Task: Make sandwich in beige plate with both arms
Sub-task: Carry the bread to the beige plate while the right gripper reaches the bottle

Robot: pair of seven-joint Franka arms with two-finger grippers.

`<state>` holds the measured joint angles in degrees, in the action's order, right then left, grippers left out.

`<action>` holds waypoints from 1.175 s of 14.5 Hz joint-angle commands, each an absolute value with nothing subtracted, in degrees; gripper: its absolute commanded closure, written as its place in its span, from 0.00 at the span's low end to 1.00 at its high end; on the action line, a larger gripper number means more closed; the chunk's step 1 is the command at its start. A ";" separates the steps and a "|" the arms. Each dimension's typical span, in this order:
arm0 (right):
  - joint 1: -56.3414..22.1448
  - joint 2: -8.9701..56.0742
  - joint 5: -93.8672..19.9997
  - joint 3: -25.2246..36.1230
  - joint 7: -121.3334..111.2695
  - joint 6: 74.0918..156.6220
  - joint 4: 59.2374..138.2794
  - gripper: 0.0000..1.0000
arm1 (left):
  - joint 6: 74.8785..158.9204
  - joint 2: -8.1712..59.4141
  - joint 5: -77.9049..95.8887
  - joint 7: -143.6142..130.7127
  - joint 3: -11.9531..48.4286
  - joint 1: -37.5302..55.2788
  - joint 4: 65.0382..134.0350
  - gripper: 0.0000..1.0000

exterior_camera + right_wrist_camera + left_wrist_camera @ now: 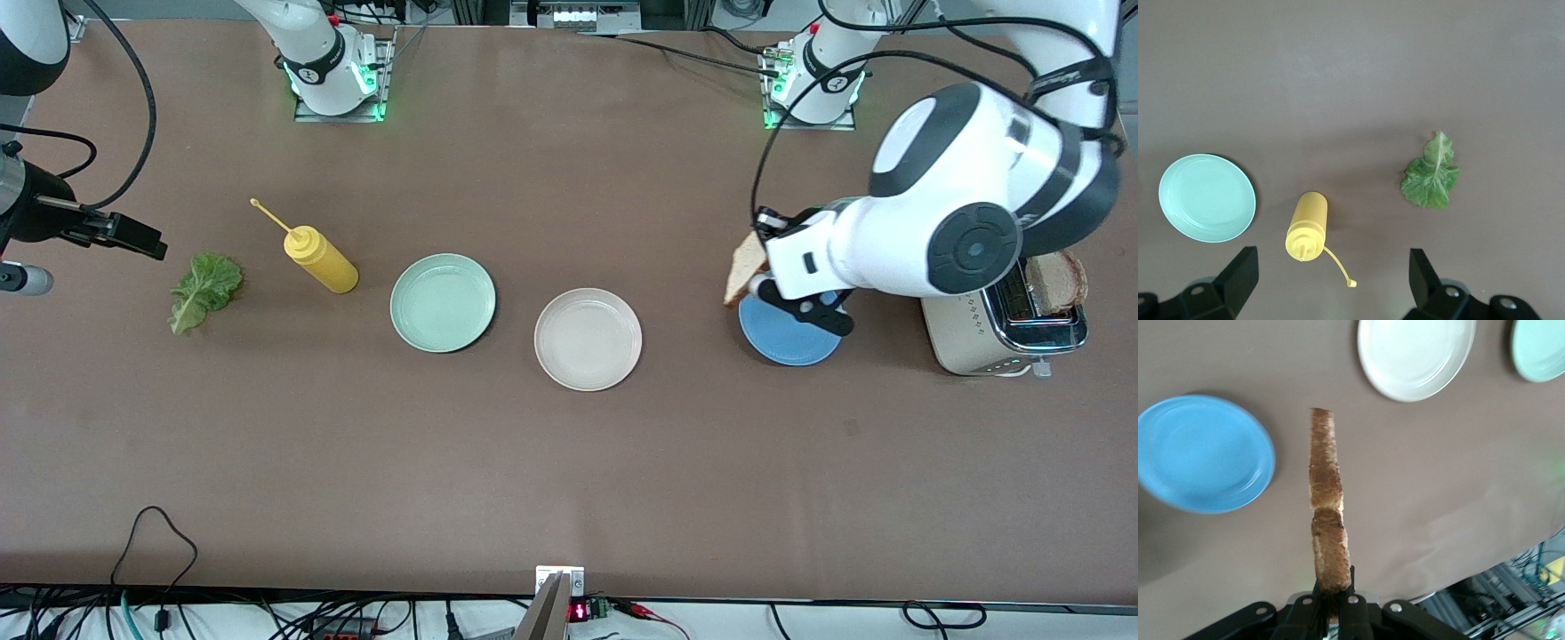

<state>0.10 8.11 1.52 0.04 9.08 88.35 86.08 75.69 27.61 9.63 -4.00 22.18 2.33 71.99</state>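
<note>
Brown table covering (pixel 569 462), matte, spanning the whole front view. Items as follows.

Beige plate (pixel 588 339): round, bare, at centre of the front view, slightly lower than the others.

Mint-green plate (pixel 443 302): just beside the beige one, toward the right arm's end of the table; bare.

Blue plate (pixel 789 335): centre-right of the front view, partly covered by the left arm.

Bread slice (pixel 745 268): light brown, darker crust, held on edge in the air over the table beside the blue plate; seen edge-on in the left wrist view.

Left gripper (pixel 1333 605): clamped tight on the upper edge of that slice.

Second bread slice (pixel 1058 281): standing in the silver toaster (pixel 1005 333) at the right edge of the front view.

Lettuce leaf (pixel 204 290): crinkled, green, flat on the table at left of the front view.

Yellow squeeze bottle (pixel 320 259): lying on its side between the leaf and the mint-green plate, cap open on its tether.

Right gripper (pixel 1331 280): fingers spread wide, holding nothing, high over the bottle and leaf; this arm waits.
</note>
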 commanded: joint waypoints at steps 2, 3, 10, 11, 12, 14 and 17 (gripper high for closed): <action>0.09 8.17 0.62 0.00 9.93 88.51 86.22 0.00 | 84.60 32.69 17.12 -6.59 21.71 5.53 73.11 1.00; 0.17 8.17 0.62 0.09 9.84 88.51 86.22 0.00 | 88.12 33.04 18.27 -6.59 21.45 6.76 75.13 1.00; 0.18 8.26 0.62 0.00 9.76 88.59 86.22 0.00 | 111.25 41.03 30.32 -14.23 20.39 11.60 79.10 1.00; 0.18 8.35 0.62 0.00 9.67 88.59 86.22 0.00 | 112.84 42.44 30.84 -14.76 20.39 12.38 79.10 1.00; 0.18 8.35 0.62 0.00 9.67 88.59 86.22 0.00 | 114.33 43.41 30.85 -14.85 20.39 12.83 79.10 1.00; 0.09 8.44 0.44 0.00 9.58 88.68 86.22 0.00 | 116.36 45.08 31.11 -14.94 20.39 13.36 79.10 1.00; 0.17 8.79 -0.35 0.09 9.05 89.56 86.13 0.00 | 116.46 46.58 31.99 -14.77 20.39 14.41 79.10 1.00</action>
